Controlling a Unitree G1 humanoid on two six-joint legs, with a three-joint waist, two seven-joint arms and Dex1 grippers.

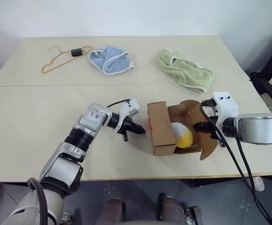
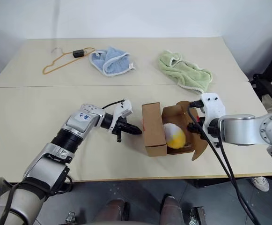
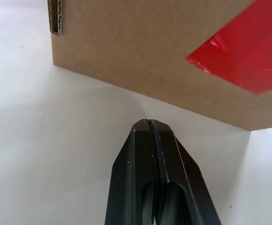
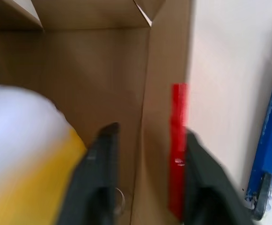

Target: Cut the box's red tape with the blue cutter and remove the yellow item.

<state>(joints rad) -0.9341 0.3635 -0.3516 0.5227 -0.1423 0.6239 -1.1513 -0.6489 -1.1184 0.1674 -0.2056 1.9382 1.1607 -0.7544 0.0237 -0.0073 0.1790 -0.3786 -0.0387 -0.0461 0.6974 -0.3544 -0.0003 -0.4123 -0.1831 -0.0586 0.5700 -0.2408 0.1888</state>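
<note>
The brown box (image 1: 160, 126) lies open near the table's front edge, flaps spread to the right. Inside it rests the yellow item (image 1: 183, 136), white on top. My left gripper (image 1: 139, 130) is shut on nothing, its tip just short of the box's left wall, where a patch of red tape (image 3: 248, 51) shows. My right gripper (image 1: 202, 126) is open at the box's right side. One of its fingers (image 4: 103, 168) is inside the box, the other outside, with a wall edged in red tape (image 4: 178, 140) between them. The blue cutter (image 4: 269, 145) lies on the table beside that wall.
At the back of the table lie an orange wire hanger (image 1: 56, 61) with a black clip, a blue cloth (image 1: 110, 59) and a green towel (image 1: 185, 70). A seam (image 1: 79, 85) runs across between two tabletops. A dark chair (image 1: 267, 86) stands at the right.
</note>
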